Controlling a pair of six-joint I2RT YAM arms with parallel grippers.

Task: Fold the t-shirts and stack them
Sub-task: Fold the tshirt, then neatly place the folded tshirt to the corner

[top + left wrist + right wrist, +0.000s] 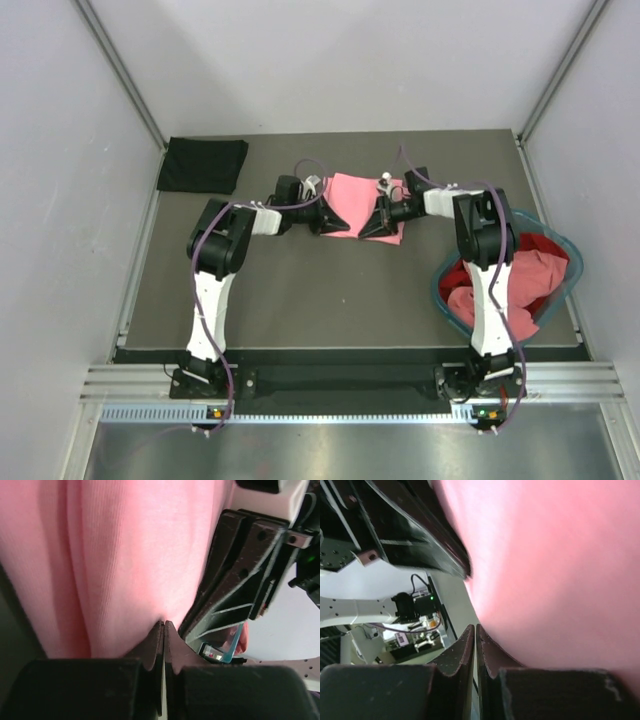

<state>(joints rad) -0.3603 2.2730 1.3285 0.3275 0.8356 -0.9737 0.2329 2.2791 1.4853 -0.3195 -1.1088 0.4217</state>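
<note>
I am mid-fold on the pink shirt (350, 195), which lies on the table (330, 300) just left of the basket (440, 295) and a little farther back. My left pincer (164, 625) is closed tight, with the cloth puckering right into its tips. My right pincer (474, 627) is all but closed on the same shirt's edge (the wrist view there is so close that pink fills about half of it). From above, both sit at the shirt's near edge, close together. I judge the next move is to let go of that pinched edge. The black shirt (203, 165) lies already folded, far left of the basket at the table's back corner, so the pile probably belongs there. The red shirt (545, 248) waits inside the basket, so the job looks less than half done. Left of the basket and nearer my bases, the table is bare cloth-free surface, which leaves room to sweep. The basket's rim crowds my right arm.
</note>
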